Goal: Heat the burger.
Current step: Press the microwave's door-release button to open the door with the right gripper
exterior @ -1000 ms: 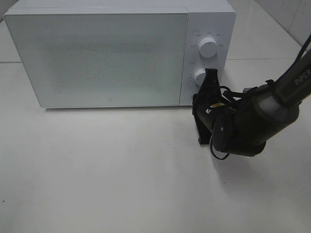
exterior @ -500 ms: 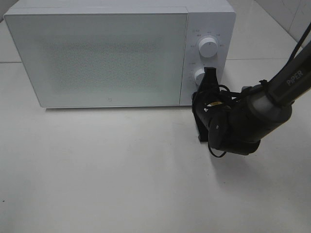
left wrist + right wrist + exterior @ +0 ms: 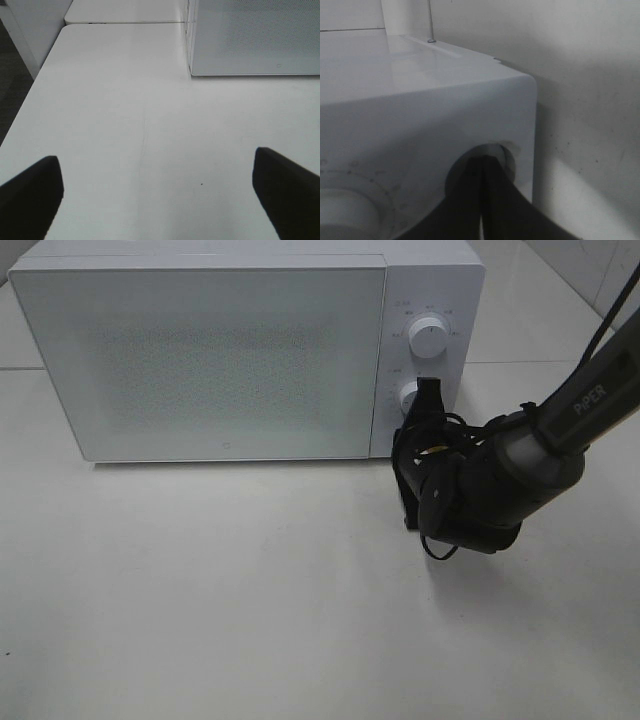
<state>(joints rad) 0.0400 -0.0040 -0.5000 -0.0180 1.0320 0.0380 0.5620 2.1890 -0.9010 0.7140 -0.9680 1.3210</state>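
Burger not in view; white microwave [image 3: 215, 360] upright & shut, frosted front

Microwave [image 3: 200, 360] is sitting on the far side of the table [image 3: 200, 620], its closed door [image 3: 210, 355] blocking the cavity. Right arm [image 3: 490, 500] is crowding the control panel, and the right gripper [image 3: 428, 392], fingers pinched together, is covering the lower knob [image 3: 408, 395]. Upper knob [image 3: 430, 337] is showing unobstructed. Bare tabletop before the door is offering wide passage. Left gripper [image 3: 155, 160], fingers spread wide, is hovering over bare table left of the microwave.

Right end effector [image 3: 430, 392] is covering part of lower knob [image 3: 407, 396]; microwave door [image 3: 200, 360] is hiding interior; dial markings [image 3: 399, 333] staying unreadably small.
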